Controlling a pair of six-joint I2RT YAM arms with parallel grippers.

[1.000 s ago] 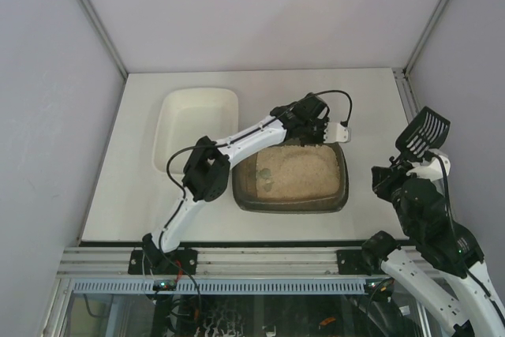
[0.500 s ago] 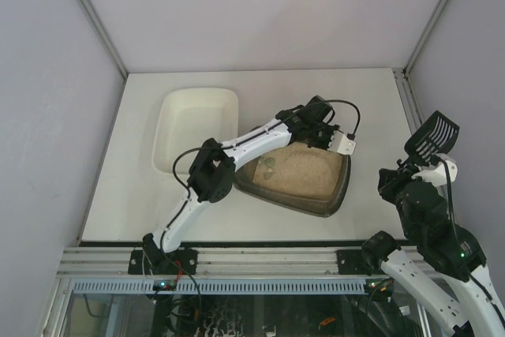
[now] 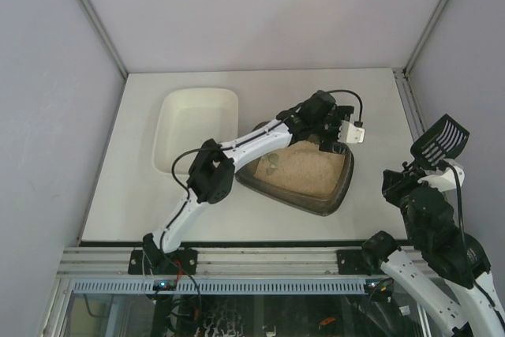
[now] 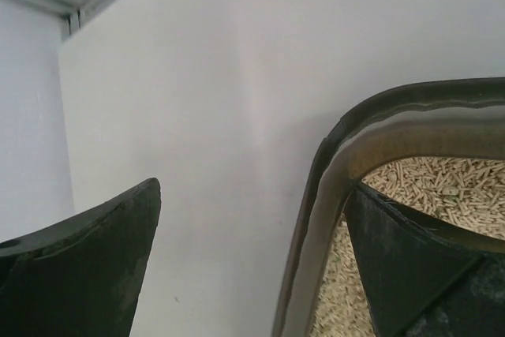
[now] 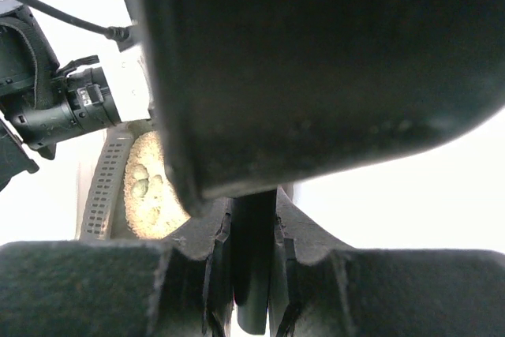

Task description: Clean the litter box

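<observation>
1. Top view: the litter box point(image 3: 304, 175) sits skewed at mid-table, just right of the white tray point(image 3: 197, 124); the left gripper point(image 3: 335, 138) hangs at its far right corner, and the right gripper point(image 3: 420, 173) holds the black slotted scoop point(image 3: 440, 141) up near the table's point(image 3: 134, 187) right edge
2. Left wrist: the fingers point(image 4: 79, 274) are released and spread wide, straddling the box's rim, one over the litter point(image 4: 426, 183)
3. Right wrist: the fingers point(image 5: 197, 274) are clenched on the scoop's handle; the box shows at lower left

The litter box point(image 3: 346, 179) sits between white tray point(image 3: 197, 125) and scoop point(image 3: 440, 141).
</observation>
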